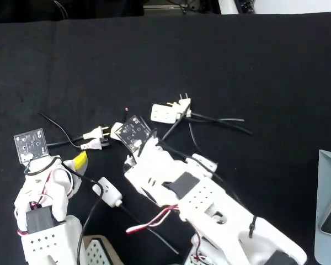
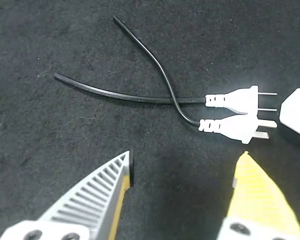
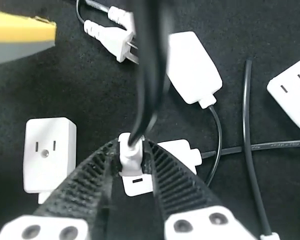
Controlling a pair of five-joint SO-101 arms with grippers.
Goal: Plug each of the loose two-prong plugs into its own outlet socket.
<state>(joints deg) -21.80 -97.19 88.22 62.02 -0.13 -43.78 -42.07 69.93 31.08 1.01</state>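
A: Right gripper (image 3: 131, 150), near the high view's centre, is clamped on a white two-prong plug (image 3: 129, 162) over a white plastic block (image 3: 140, 186) — tilted prongs could jam.

B: Left gripper (image 2: 187, 156), wide open and empty, hangs above two white plugs (image 2: 235, 129) left of centre — crossed black cords (image 2: 170, 97) might drag both.

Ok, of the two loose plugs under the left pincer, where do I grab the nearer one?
I'd take the nearer plug just ahead of its ribbed collar, straight from above. It lies flat, prongs toward the socket, and the other plug crowds its wide end, leaving room only there.
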